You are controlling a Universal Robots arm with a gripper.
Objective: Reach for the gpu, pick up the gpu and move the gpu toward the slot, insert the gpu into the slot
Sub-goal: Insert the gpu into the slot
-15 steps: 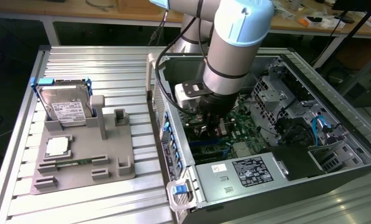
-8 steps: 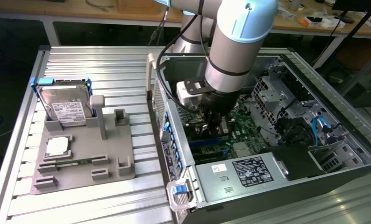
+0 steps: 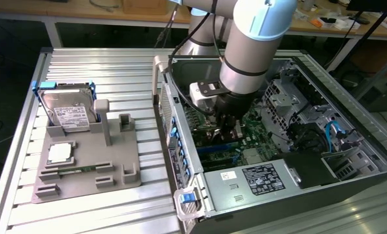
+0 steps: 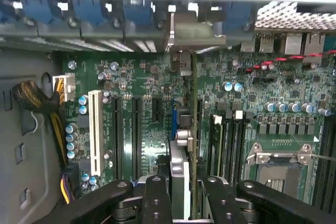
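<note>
You are at the insertion step: the fingers [image 4: 185, 192] pinch the gpu [image 4: 193, 129] edge-on over the motherboard [image 4: 142, 82], its bracket toward twelve o'clock, so lower it squarely (no tilt) into the slot [image 4: 174, 121].

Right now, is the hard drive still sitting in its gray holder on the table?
Yes, the hard drive with its white label leans in the gray holder on the table, outside the computer case.
</note>
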